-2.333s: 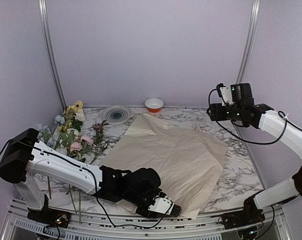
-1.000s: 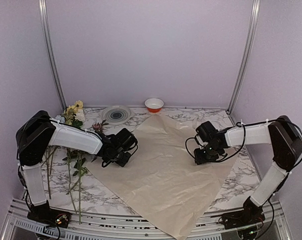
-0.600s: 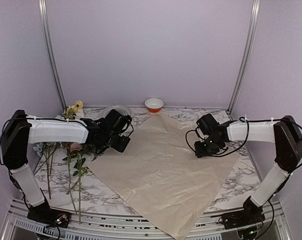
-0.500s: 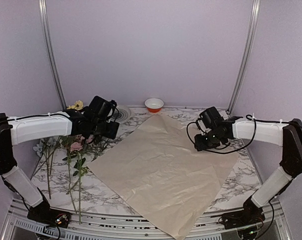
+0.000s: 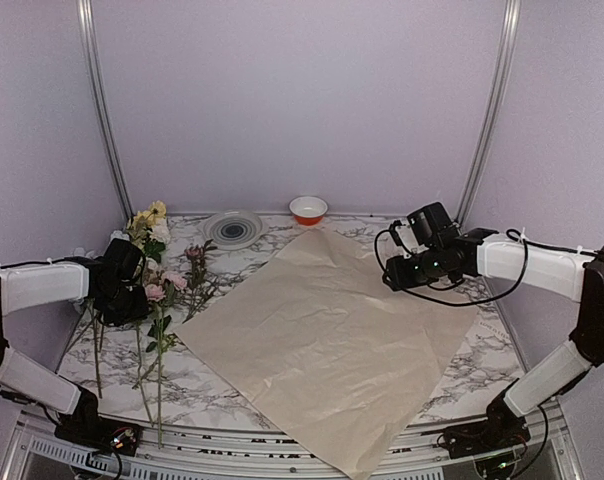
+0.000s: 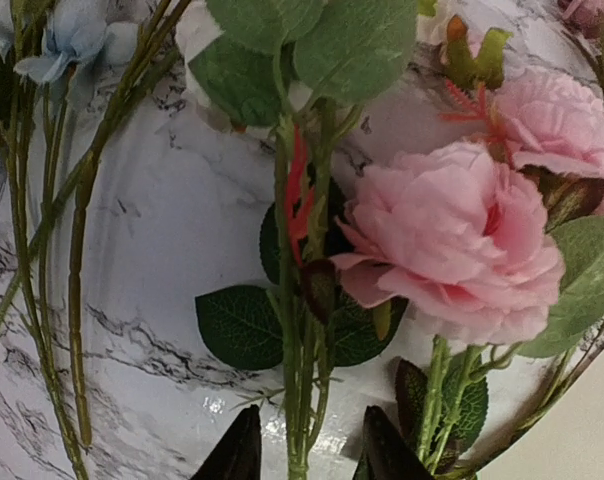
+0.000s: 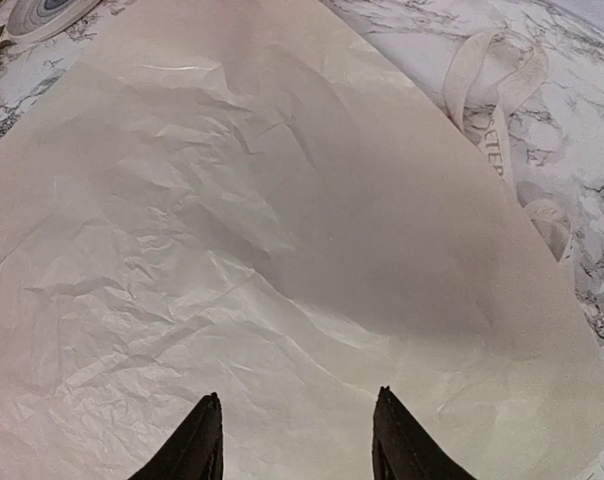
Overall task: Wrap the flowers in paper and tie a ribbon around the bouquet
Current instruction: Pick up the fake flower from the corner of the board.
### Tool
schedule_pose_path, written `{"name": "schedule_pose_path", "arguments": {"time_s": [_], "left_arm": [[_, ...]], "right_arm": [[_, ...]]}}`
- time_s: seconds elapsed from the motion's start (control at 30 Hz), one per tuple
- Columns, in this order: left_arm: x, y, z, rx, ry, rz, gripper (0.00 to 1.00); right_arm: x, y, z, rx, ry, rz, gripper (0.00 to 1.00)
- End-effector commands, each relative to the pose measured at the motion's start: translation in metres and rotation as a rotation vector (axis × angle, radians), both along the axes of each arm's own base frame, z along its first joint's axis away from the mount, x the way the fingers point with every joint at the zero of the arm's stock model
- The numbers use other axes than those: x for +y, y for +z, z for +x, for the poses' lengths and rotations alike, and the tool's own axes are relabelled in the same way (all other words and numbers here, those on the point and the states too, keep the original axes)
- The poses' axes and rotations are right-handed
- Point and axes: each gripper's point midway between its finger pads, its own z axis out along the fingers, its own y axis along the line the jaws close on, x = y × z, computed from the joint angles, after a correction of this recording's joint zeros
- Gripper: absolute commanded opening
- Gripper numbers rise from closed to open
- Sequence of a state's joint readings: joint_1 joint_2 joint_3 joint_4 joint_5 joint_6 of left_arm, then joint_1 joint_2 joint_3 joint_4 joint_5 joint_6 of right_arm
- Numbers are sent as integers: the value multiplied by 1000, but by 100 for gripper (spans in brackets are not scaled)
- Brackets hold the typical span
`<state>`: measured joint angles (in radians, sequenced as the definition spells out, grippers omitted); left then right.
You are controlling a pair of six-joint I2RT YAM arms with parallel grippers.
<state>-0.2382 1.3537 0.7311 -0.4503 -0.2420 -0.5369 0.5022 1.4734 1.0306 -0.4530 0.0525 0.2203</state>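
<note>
At the left of the desk point(image 5: 212, 390) the flowers point(image 5: 152, 260) lie loose, blooms toward the back wall and thin stems trailing toward the near edge, just beside the paper's left corner but not on it. The risk here is a partial pick: only one or two stems stand in the grip, so a close now would likely lift a single sprig and leave the bunch behind, or drag its neighbours askew. A pinch this near the pink bloom point(image 6: 452, 240) could also crush leaves. The left fingers point(image 5: 130, 305) are partly open and straddle those green stems low over the marble, with a gap showing on each side, so nothing is clamped.

In the middle the paper point(image 5: 322, 340) lies flat as a diamond, its near corner hanging over the desk edge; a careless drag of flowers across it could slide or crease the sheet.

On the right, the right fingers point(image 5: 390, 278) hover over the paper's far right part, moderately apart, holding nothing and touching nothing. The ribbon point(image 7: 497, 100) lies looped on the marble just beside the paper's right edge.
</note>
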Motion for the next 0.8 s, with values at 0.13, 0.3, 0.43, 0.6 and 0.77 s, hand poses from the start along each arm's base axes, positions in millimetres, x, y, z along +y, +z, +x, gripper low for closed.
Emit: {"name": "schedule_pose_path", "arguments": {"time_s": [0.13,0.3,0.43,0.6,0.77], "left_arm": [[-4,-29,-26,74,44,-79,27],[-7,-39,-27,100,38,-91,0],[2,-7,-11,-9,74,-49,0],[43,76,4,-230,174,150,0],[47,154,15,-431,158,226,0]], "right_arm": [[1,-12,1,-8,34,-44,50],[-1,-18,4,4,29,-75,51],[1,-17,5,7,33,-70,51],[0,-13,7,1,26,-70,51],[2,-5,10,-13,25,-62,52]]}}
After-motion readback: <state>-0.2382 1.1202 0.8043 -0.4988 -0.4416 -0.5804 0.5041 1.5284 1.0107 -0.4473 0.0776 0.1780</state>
